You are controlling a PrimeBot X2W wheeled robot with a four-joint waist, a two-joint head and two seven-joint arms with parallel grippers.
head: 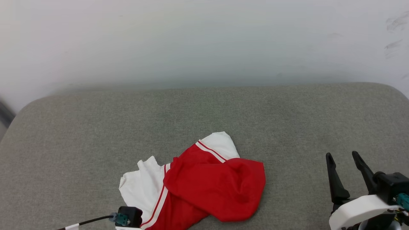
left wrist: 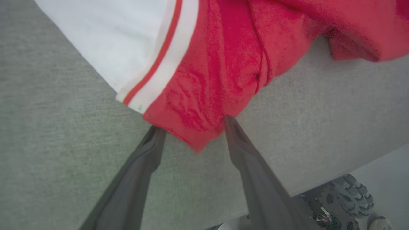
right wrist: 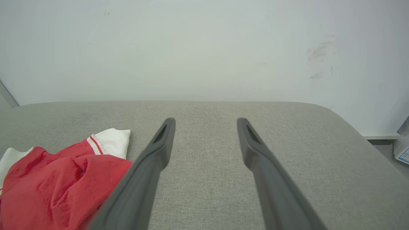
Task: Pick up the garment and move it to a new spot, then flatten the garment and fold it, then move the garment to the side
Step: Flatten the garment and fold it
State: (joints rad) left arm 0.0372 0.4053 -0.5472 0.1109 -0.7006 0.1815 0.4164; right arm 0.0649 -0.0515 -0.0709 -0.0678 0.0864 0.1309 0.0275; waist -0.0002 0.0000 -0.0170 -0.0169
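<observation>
The garment [head: 204, 185] lies bunched on the cushion's [head: 96, 127] near side, its red hem between the left gripper's [left wrist: 192, 124] parted fingers; the right gripper [head: 342, 154] is equally spread and well apart, and should be brought over for even flattening.

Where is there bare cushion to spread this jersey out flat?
Widest free patch: the cushion between the jersey and the wall. Another lies between the jersey and the open right gripper. It is crowded at the near left edge, where the left gripper straddles the jersey's hem.
</observation>
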